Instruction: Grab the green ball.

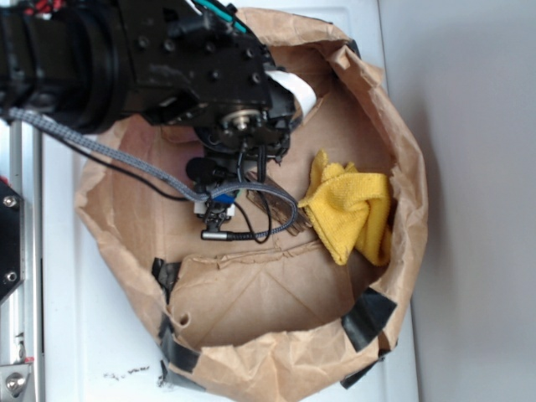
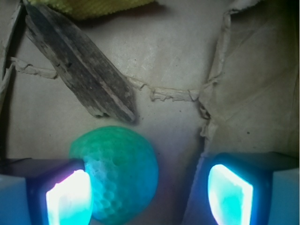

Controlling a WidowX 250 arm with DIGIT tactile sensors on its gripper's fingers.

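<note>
The green ball [image 2: 119,171] lies on brown paper in the wrist view, round and dimpled. It sits between the two fingers of my gripper [image 2: 149,197], close against the left pad [image 2: 68,197], with a clear gap to the right pad [image 2: 229,194]. The gripper is open and holds nothing. In the exterior view the gripper [image 1: 216,216] points down inside the paper bag, and the arm hides the ball.
A dark flat piece of wood [image 2: 82,63] lies just beyond the ball. A yellow cloth [image 1: 347,213] is bunched to the right. The crumpled paper bag's rolled walls [image 1: 410,167] ring the work area, with black tape [image 1: 368,318] on the rim.
</note>
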